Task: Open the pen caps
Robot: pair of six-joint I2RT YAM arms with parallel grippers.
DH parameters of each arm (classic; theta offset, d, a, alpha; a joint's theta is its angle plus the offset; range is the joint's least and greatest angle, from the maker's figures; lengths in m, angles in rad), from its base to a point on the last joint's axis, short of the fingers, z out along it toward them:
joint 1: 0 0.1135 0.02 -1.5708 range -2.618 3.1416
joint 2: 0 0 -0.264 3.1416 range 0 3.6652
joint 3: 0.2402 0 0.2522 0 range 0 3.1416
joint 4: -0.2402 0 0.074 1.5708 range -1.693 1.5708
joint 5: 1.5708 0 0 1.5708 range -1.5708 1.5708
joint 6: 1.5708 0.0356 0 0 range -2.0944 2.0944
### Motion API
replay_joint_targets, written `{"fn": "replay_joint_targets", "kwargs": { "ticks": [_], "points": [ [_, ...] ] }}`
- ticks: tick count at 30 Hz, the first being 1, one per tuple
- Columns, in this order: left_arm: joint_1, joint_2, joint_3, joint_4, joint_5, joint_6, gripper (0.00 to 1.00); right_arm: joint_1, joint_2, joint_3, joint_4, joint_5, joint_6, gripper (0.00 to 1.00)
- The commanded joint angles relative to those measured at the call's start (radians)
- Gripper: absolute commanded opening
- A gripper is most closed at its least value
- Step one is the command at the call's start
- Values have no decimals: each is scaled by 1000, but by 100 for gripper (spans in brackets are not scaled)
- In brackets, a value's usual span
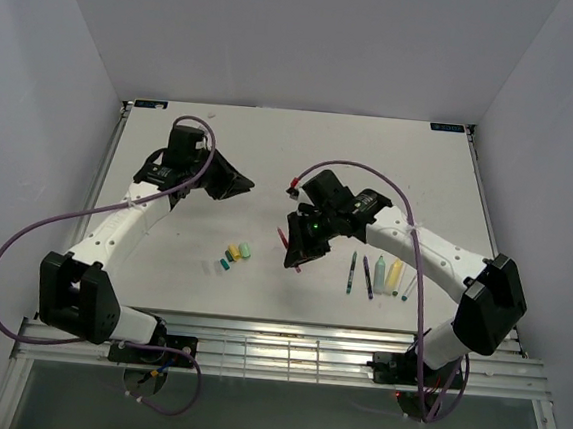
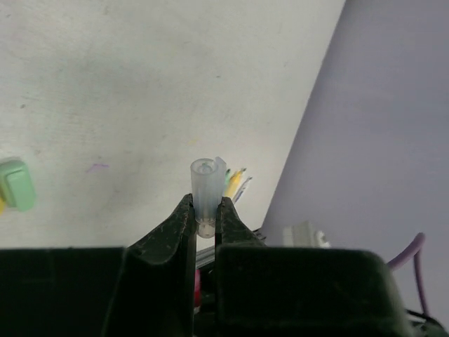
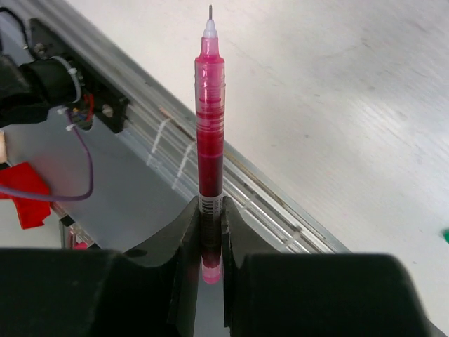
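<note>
The clear cap [image 2: 207, 179] is off its pen: we see it standing upright by itself, pinched at its lower end between the two fingers of the left gripper [image 2: 206, 210], which is clamped on it, open mouth up. The red pen [image 3: 210, 119] it seems to belong to is gripped near its tail end by the right gripper [image 3: 210, 209], clenched around the barrel, with the pale nib and metal point bare at the far end. In the top view the two grippers are well apart over the middle of the table [image 1: 322, 157], so we judge this pen's uncapping done and only the setting-down of both parts left. Between the arms, toward the near edge, lie the loose caps [image 1: 235, 253], yellow, light green and teal, close together. To the right, near the right arm's forearm, the other pens [image 1: 380, 275] lie side by side in a row: thin sticks and the pale-green and yellow marker barrels. At this size we cannot tell whether any of them is capped; given the loose caps, we judge that most, perhaps all, are already open and the task is near its end.
</note>
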Motion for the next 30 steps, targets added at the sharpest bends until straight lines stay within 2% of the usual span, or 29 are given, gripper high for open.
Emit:
{"fn": "replay_joint_targets", "kwargs": {
  "ticks": [1,5,9,12,20,30],
  "points": [
    [-2,15,-9,-205,-1,179,0,-91,-20,-74,-18,-13,-10,8],
    [-3,-37,-222,-299,-18,319,0,-182,-22,-137,-1,4,-18,8],
    [-8,-163,-348,-362,-127,333,0,-257,-11,-199,25,42,-32,8],
    [-8,-244,-374,-371,-201,345,0,-280,-5,-242,64,47,-39,8],
    [-8,-272,-410,-462,-328,327,0,-308,29,-282,102,29,-49,8],
    [-6,-88,-393,-497,-392,266,3,-355,0,-292,136,12,-55,8]
  ]
}}
